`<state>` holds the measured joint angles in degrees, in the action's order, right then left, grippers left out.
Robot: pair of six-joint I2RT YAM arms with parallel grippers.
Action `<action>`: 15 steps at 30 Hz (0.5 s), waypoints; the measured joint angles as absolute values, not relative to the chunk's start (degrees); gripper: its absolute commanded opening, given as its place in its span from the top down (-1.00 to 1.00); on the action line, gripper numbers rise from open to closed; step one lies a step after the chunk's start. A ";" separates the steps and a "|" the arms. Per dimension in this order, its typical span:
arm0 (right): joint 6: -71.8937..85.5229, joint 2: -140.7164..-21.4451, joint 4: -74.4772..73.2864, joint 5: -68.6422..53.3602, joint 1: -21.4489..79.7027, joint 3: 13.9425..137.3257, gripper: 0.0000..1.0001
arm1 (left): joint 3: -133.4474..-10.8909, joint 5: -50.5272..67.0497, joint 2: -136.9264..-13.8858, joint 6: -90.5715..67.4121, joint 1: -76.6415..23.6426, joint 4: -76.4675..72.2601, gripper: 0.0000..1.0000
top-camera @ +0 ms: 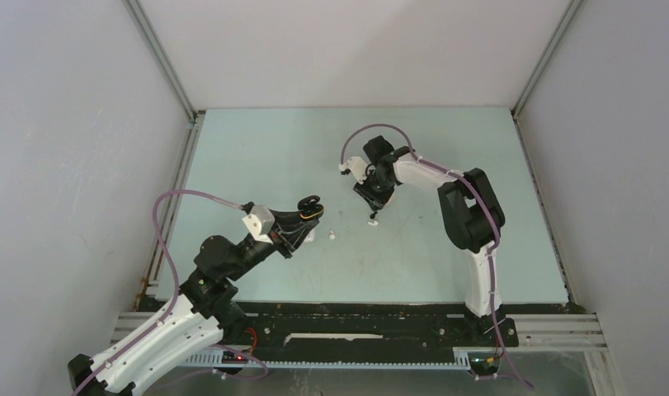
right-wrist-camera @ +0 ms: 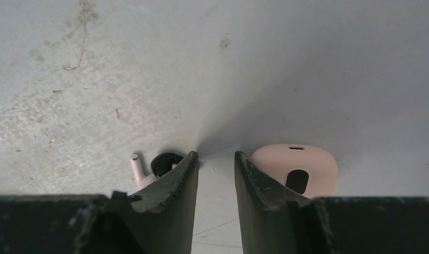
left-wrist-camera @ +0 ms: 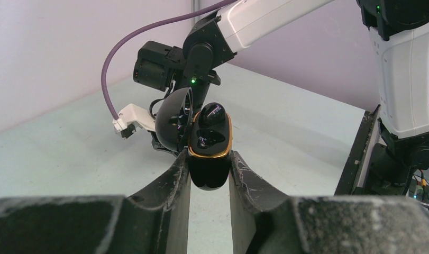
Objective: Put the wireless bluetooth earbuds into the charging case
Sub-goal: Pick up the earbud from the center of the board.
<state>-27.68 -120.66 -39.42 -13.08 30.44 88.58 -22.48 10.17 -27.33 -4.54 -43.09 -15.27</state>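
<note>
Your pale green table [top-camera: 256,148] is scuffed and speckled. A white earbud [top-camera: 332,234] lies near its middle. Just right of that earbud and a little farther back sits a small pale piece [top-camera: 372,219]. The close view there shows a beige rounded piece [right-wrist-camera: 312,161] and a pink-stemmed earbud [right-wrist-camera: 137,170], both flat on the surface.

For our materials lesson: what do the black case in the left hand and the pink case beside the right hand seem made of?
Black case: probably hard glossy plastic; bright highlights mirror on it. Its gold rim looks metallic, perhaps only plated. Pink case: matte, possibly silicone or plastic; its surface shows soft shading, no glare.
</note>
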 measured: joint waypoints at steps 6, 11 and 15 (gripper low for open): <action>-27.68 -120.25 -39.57 -13.52 29.26 87.64 0.30 | -22.48 10.17 -27.33 -4.54 -43.09 -15.25 1.00; -27.73 -119.63 -39.59 -14.04 28.99 86.65 0.29 | -22.48 10.20 -27.33 -4.54 -43.09 -15.25 1.00; -27.94 -119.37 -39.59 -14.59 29.02 86.26 0.29 | -22.48 10.17 -27.31 -4.51 -43.09 -15.20 1.00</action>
